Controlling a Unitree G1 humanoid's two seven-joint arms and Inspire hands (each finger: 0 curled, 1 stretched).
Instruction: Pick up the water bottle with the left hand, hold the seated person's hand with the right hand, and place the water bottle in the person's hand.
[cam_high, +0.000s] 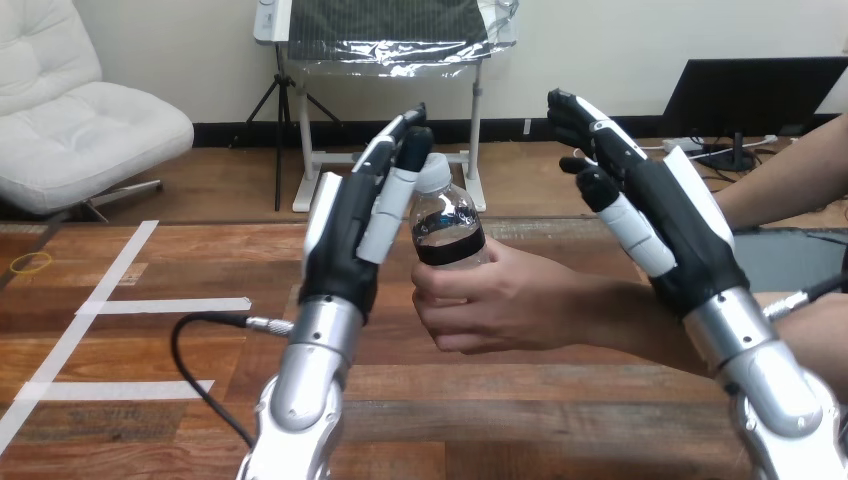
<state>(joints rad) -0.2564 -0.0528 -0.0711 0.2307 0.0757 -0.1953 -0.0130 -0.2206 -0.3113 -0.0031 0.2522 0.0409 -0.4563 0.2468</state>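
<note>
The water bottle (450, 225) stands nearly upright in the person's hand (500, 300), which is wrapped round its lower half. It is clear plastic with a white cap (433, 172) and a dark label band (448, 245). Its base is hidden inside the grip. The person's forearm (630, 320) runs rightward from the bottle, low over the wooden tabletop (560, 400).

Just left of the bottle is the robot's left hand (345, 235), raised with its palm side turned toward the bottle. Its fingers (385, 150) are straight and point upward, curled round nothing. The finger nearest the bottle lies close along the bottle's left shoulder, its tip level with the cap. Whether it touches the plastic cannot be told.

Well right of the bottle is the robot's right hand (680, 240), also raised, with its fingers (590, 115) extended and only loosely bent, so it is open with nothing in its grasp. Its palm sits beside and above the person's forearm. None of its fingers wraps the forearm, and contact there cannot be made out.

Far left of the bottle, strips of white tape (170, 305) lie on the tabletop. A black cable (190, 345) loops near the left forearm, and a yellow ring (30, 263) lies further left.
</note>
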